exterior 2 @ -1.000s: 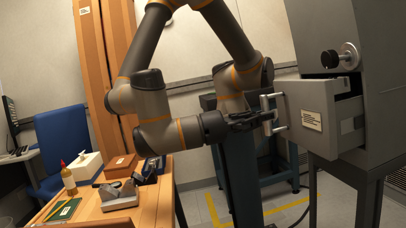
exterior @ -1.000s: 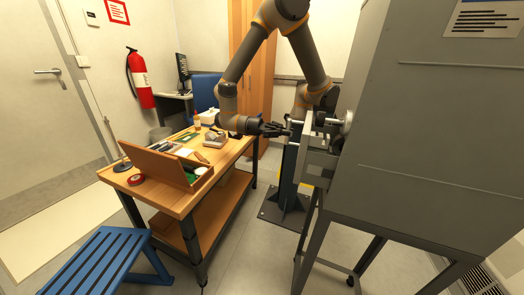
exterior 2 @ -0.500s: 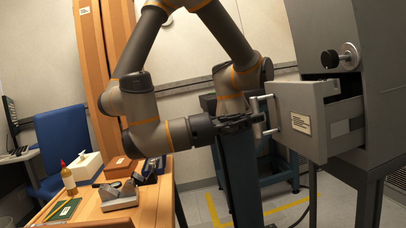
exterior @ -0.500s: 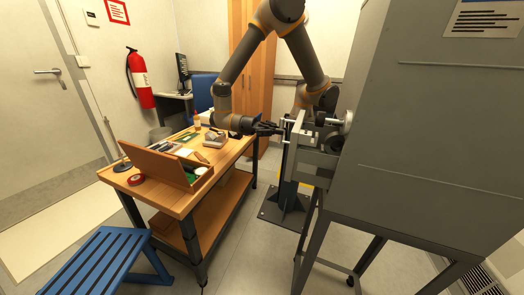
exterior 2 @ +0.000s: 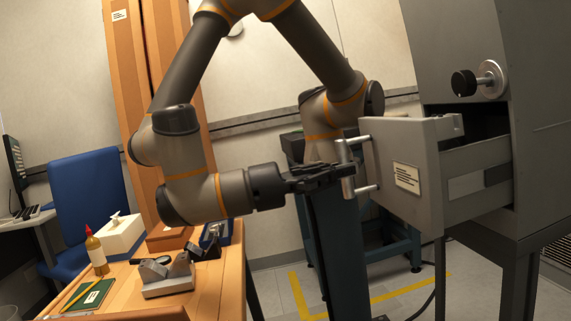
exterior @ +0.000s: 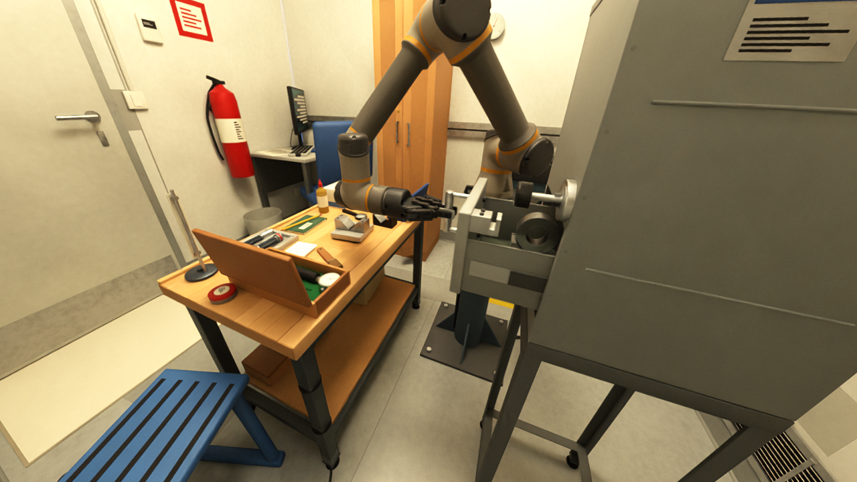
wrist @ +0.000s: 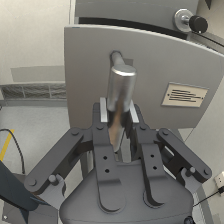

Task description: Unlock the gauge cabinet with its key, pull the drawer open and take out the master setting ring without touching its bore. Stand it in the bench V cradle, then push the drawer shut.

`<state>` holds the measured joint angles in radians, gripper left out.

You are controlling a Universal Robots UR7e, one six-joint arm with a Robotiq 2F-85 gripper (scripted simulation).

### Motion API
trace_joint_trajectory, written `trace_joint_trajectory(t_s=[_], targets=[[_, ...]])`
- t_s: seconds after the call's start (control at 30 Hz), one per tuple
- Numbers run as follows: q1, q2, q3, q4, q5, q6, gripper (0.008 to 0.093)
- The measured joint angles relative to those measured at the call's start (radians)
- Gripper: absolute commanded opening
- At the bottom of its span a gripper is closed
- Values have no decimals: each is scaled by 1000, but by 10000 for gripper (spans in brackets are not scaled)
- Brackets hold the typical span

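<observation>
The drawer [exterior: 497,246] stands pulled out of the grey gauge cabinet [exterior: 707,198], with the dark master setting ring [exterior: 537,231] upright inside it. I grip the drawer's steel bar handle [exterior 2: 344,167] in my closed gripper [exterior 2: 339,171]. The wrist camera shows the handle [wrist: 118,104] between my fingers [wrist: 119,114], in front of the drawer face [wrist: 156,78]. The key with its black knob [exterior 2: 463,83] sits in the lock above the drawer. The grey V cradle [exterior 2: 167,274] stands empty on the wooden bench [exterior: 287,282].
The drawer front [exterior 2: 395,175] juts into the aisle beside the bench's end. My dark blue pedestal [exterior 2: 339,247] stands just under the handle. On the bench lie an open wooden case [exterior: 269,273], a glue bottle [exterior 2: 97,250] and a green notebook [exterior 2: 88,295]. A blue step stool [exterior: 162,425] sits on the floor.
</observation>
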<state>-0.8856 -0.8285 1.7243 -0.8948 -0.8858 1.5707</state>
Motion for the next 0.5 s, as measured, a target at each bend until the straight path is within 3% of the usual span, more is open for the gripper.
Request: trace_joint_trajectory(t_s=[0.5], targets=[[-32,27,-58,31,-32,0,80]])
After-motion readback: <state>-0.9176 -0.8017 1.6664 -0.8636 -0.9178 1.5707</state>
